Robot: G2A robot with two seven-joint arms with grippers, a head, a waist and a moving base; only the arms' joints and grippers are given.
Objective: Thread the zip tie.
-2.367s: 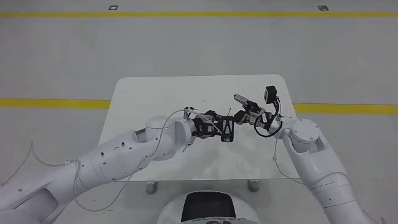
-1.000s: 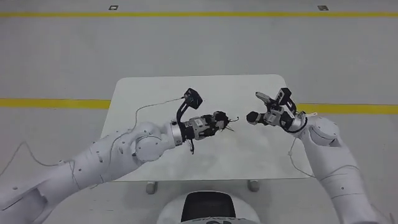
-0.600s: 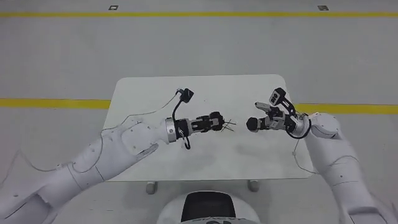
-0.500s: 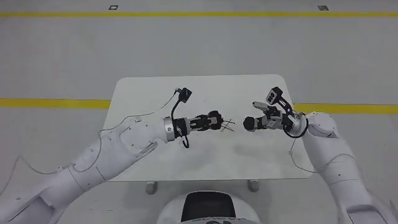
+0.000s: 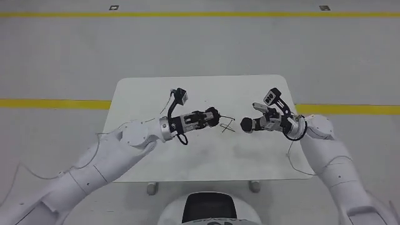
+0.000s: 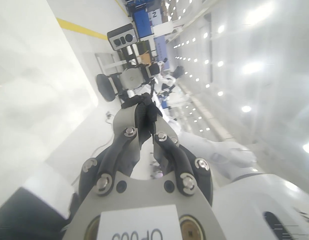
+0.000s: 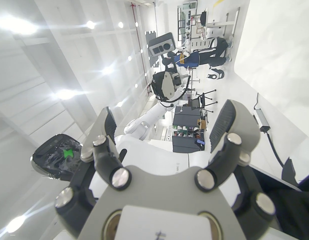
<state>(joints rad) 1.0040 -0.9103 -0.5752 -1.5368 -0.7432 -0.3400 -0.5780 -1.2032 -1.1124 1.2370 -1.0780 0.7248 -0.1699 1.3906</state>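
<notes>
Table (image 5: 144,94), white, beneath zip tie (image 5: 226,124); grey floor (image 5: 200,44), yellow lines (image 5: 62,104).

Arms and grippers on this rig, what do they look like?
White rounded shells, thin loose cables on left arm and right arm. Grey plates, black linkages, silver screws, black ribbed pads, white label on left gripper and right gripper.

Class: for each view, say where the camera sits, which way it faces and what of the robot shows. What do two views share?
Top view: above the arms, facing down at the table; both arms show, the left end effector holding the zip tie.
Left wrist view: on the left wrist, facing along its shut end effector toward the right end effector.
Right wrist view: on the right wrist, facing past its open end effector toward the left one.
Shared: both wrist views show the opposite arm.
</notes>
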